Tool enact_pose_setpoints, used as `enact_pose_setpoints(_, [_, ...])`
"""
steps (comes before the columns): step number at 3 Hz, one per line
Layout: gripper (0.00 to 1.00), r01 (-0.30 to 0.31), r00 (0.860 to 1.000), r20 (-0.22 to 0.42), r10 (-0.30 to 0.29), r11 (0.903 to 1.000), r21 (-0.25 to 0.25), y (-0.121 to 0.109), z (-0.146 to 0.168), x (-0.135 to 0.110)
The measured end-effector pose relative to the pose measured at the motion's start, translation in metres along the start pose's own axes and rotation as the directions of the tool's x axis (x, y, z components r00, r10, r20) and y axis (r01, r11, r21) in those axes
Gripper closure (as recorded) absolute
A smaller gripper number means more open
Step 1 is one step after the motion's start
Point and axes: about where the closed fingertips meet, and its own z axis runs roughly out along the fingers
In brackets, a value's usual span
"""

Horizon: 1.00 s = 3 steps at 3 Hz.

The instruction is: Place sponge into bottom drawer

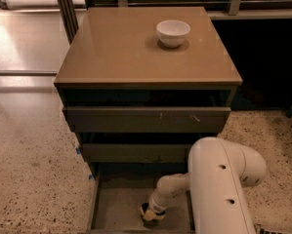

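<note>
The bottom drawer of the brown cabinet is pulled out at the bottom of the camera view, a grey-brown tray with thin side walls. My gripper reaches down into it, low over the drawer floor near its front middle. A small yellow and dark piece, the sponge, shows at the gripper's tip, mostly hidden by the wrist. I cannot tell whether the sponge rests on the drawer floor or hangs just above it.
My white arm fills the lower right and covers the drawer's right side. A white bowl stands on the cabinet top. The two shallower drawers above stick out a little. Speckled floor lies left and right.
</note>
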Motion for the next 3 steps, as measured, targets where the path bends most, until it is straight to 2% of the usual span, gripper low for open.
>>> enact_pose_setpoints(1, [1.0,-0.011,0.999,-0.039,0.011,0.9999,-0.003,-0.0059,0.0366,0.0036])
enact_pose_setpoints(2, [1.0,-0.009,0.999,-0.043,0.008,0.9999,-0.008,-0.004,0.042,0.0029])
enact_pose_setpoints(3, [0.84,-0.009,0.999,-0.043,0.008,0.9999,-0.008,-0.0039,0.0421,0.0029])
